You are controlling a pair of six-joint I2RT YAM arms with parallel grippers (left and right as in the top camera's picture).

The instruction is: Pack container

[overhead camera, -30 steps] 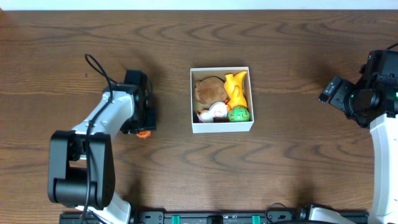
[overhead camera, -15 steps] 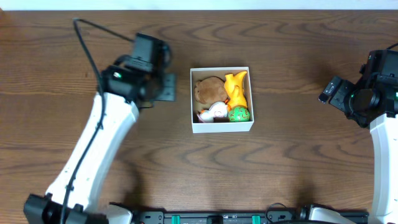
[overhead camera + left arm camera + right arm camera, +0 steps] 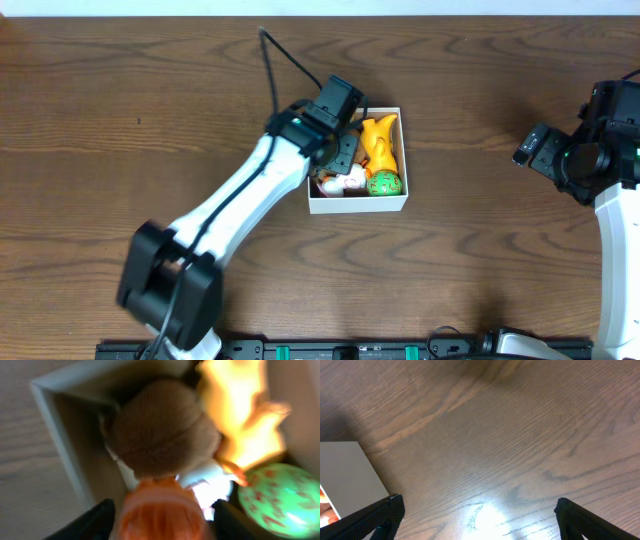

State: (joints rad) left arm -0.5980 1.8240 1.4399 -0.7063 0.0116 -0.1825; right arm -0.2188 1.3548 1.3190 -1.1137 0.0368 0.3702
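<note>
The container (image 3: pixel 358 203), a small white-walled cardboard box, sits mid-table. It holds a brown round plush toy (image 3: pixel 162 435), a yellow toy (image 3: pixel 380 142), a green ball with red marks (image 3: pixel 384 184) and a white toy (image 3: pixel 350 181). My left gripper (image 3: pixel 338 150) hangs over the box's left half, opening to release an orange toy (image 3: pixel 162 512) just above the brown plush. The box's left wall (image 3: pixel 60 440) shows in the left wrist view. My right gripper (image 3: pixel 477 520) is open and empty over bare table, far right of the box (image 3: pixel 347 472).
The wooden table (image 3: pixel 480 90) surrounds the box. The right arm (image 3: pixel 590 150) stays at the table's right edge. The left arm's cable (image 3: pixel 285 60) arcs behind the box.
My left arm has swung from the table's left side to over the box, carrying the orange toy. The right arm has not moved.
</note>
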